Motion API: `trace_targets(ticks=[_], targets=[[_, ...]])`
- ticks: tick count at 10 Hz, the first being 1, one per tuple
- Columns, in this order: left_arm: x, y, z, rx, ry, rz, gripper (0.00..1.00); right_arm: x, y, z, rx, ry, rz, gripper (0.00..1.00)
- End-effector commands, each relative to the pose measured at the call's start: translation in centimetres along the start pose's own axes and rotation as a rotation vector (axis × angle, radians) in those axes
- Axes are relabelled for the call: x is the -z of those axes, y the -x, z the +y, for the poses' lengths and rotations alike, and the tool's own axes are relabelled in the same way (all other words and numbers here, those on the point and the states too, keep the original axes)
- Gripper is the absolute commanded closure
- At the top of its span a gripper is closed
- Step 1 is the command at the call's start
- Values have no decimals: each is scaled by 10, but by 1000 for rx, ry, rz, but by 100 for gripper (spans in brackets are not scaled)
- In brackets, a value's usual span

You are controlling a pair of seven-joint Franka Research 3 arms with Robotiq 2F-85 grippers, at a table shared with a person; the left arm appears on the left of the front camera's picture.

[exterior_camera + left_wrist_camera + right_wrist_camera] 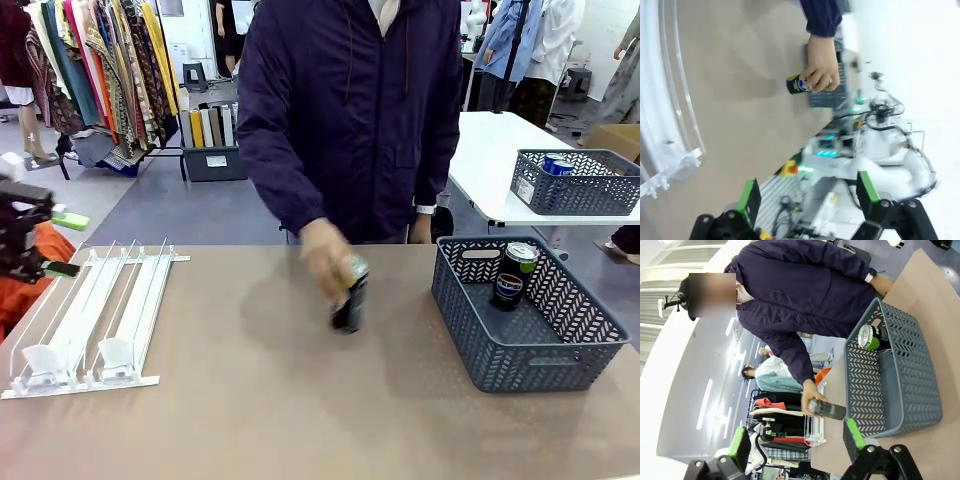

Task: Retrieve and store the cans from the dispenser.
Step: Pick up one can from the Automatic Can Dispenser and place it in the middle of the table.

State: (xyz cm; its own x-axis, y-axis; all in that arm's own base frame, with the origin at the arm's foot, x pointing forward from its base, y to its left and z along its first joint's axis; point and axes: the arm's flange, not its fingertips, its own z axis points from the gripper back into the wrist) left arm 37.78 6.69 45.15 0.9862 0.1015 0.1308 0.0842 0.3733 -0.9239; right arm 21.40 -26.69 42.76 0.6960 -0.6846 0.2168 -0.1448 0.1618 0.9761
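The left gripper (807,197), jaws wide and empty, hangs beside the white dispenser (90,315), whose lanes hold no cans. At mid-table the person's hand (325,262) grips a black can (349,297), its print blurred. The grey lattice basket (530,345) holds a black Pepsi can (512,276). The right gripper (797,445) gapes, empty.

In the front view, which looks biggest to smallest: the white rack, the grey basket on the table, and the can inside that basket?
1. White rack and grey basket: about alike in the picture, so I won't rank them.
2. Can in the basket: clearly the smallest.
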Motion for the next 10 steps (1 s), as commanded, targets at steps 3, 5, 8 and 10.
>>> trace_targets(ticks=[3,5,8,10], targets=[[-7,3,20,-20,95,-36,0,1,-1,4,5,-9,-5,0],[-7,3,20,-20,95,-36,0,1,-1,4,5,-9,-5,0],[-7,3,20,-20,95,-36,0,1,-1,4,5,-9,-5,0],[-7,3,20,-20,95,-36,0,1,-1,4,5,-9,-5,0]])
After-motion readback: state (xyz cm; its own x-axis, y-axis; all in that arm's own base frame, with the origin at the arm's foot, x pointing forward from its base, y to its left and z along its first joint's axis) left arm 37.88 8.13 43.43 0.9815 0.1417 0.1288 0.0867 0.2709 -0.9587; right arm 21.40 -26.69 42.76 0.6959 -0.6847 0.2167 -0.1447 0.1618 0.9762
